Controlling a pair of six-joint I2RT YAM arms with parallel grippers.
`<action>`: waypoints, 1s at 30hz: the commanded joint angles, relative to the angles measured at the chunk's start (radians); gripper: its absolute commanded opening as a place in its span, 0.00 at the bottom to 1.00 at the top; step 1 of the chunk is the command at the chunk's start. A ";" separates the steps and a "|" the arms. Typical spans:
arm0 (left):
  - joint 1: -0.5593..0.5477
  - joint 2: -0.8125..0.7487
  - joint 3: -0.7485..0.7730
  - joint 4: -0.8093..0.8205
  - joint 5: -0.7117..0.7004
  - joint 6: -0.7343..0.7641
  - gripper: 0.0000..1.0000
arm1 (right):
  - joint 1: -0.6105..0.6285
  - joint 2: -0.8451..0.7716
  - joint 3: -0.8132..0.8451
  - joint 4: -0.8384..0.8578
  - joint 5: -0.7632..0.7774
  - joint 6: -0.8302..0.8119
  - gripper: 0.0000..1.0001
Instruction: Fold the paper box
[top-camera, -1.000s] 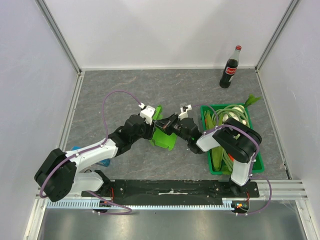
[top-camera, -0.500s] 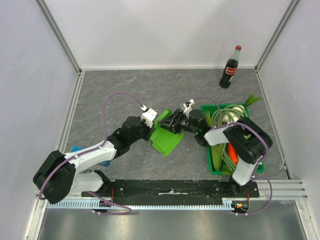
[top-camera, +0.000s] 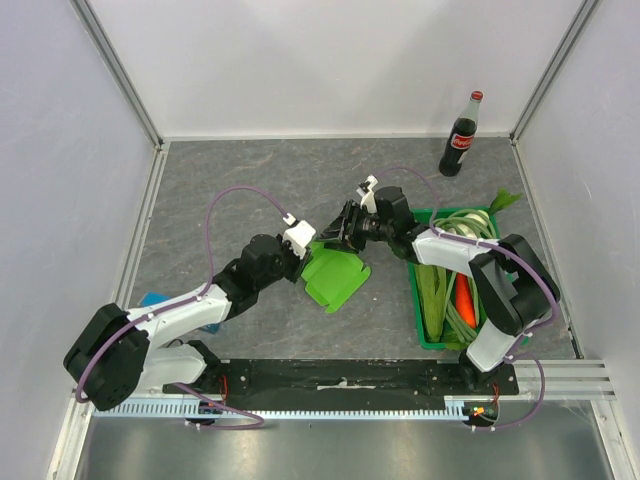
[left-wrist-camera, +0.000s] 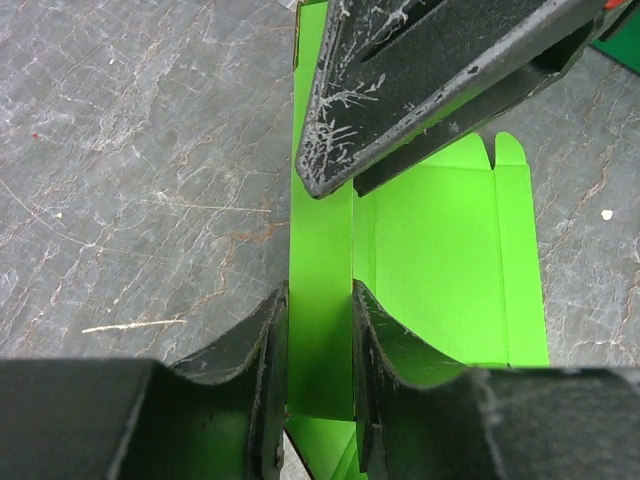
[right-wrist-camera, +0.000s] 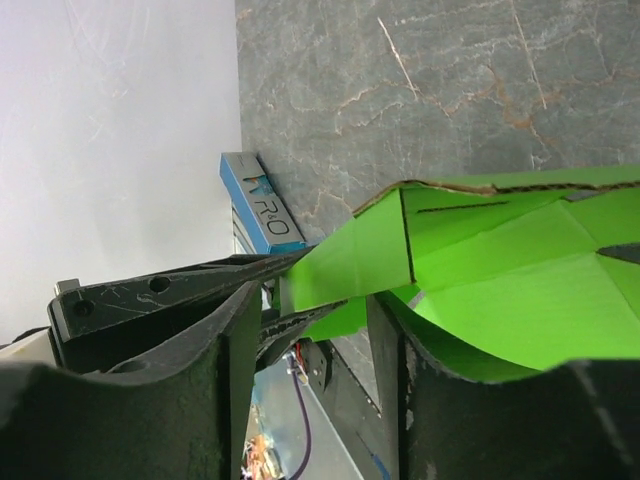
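The paper box (top-camera: 338, 278), a lime-green creased card, is held up above the grey table at mid-scene. My left gripper (top-camera: 312, 250) reaches it from the left and is shut on its left side panel; in the left wrist view that upright green strip (left-wrist-camera: 320, 250) fills the gap between my fingers (left-wrist-camera: 318, 300). My right gripper (top-camera: 342, 230) hovers just behind the box's far edge with its jaws apart. In the right wrist view a green flap (right-wrist-camera: 380, 260) pokes between its open fingers (right-wrist-camera: 310, 300) without being clamped.
A dark-green crate (top-camera: 438, 343) of vegetables stands to the right under my right arm. A cola bottle (top-camera: 461, 135) stands at the back right. A small blue block (right-wrist-camera: 258, 200) lies near my left arm's base. White walls enclose the table.
My right gripper opened and shifted a little to the right. The box stayed up off the table. My left gripper closed on the side panel.
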 joint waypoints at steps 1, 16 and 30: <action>-0.009 -0.023 -0.010 0.050 0.016 0.059 0.29 | -0.008 -0.002 0.035 -0.098 -0.035 -0.013 0.52; -0.030 -0.041 -0.042 0.087 0.007 0.096 0.29 | -0.005 0.042 -0.060 0.172 0.014 0.229 0.22; -0.021 -0.466 -0.129 -0.025 -0.382 -0.498 0.78 | 0.012 0.119 -0.310 0.826 0.231 0.537 0.00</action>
